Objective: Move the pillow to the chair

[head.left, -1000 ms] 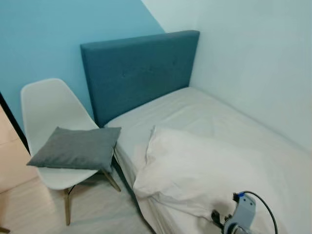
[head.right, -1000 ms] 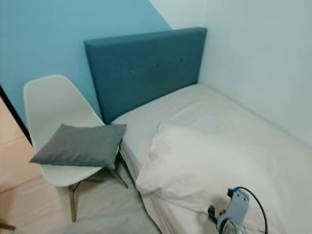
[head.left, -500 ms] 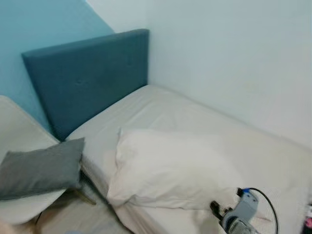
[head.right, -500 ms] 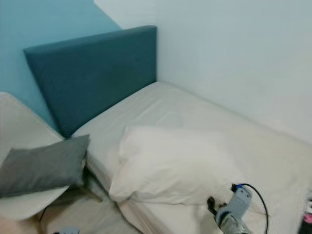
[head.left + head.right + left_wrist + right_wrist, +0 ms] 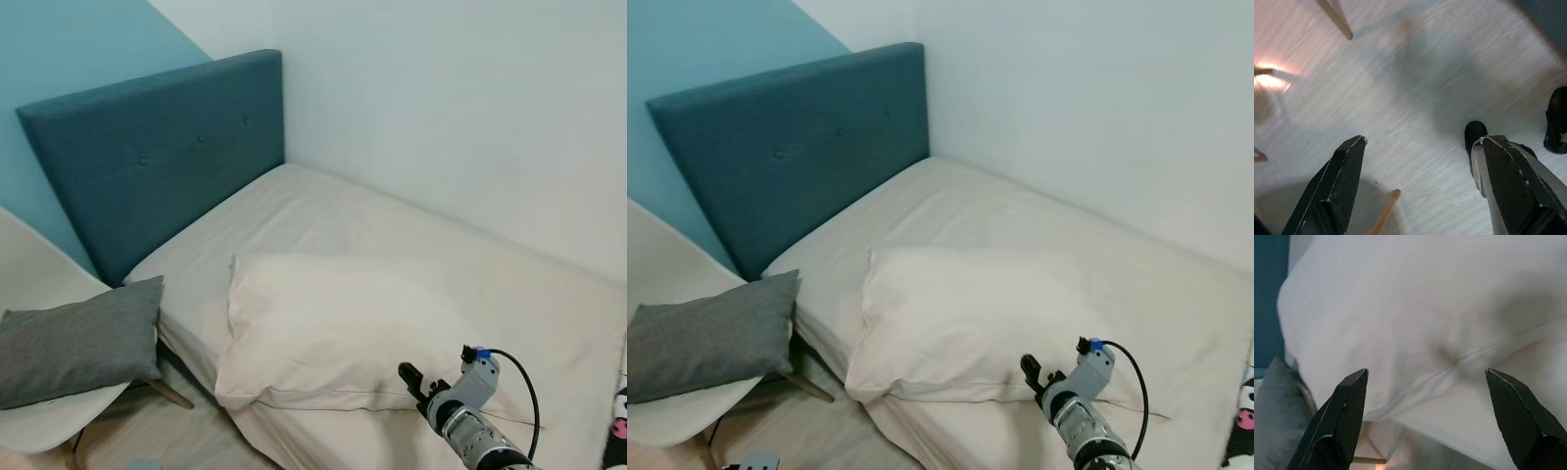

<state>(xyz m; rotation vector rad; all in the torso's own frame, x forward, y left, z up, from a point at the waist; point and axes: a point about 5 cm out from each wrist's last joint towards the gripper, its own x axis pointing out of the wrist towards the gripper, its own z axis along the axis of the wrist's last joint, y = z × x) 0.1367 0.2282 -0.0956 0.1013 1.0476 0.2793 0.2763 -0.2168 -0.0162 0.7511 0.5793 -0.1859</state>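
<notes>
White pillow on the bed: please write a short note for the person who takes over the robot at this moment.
Right pincer: open, empty, poised over the near edge of the white pillow.
Left pincer: open, hanging idle above the floor.
Pillow lies on the bed, ungrasped. The white chair, left of the bed, already carries a grey cushion.
Done: approach. Left: grasp, lift, carry to chair.
</notes>
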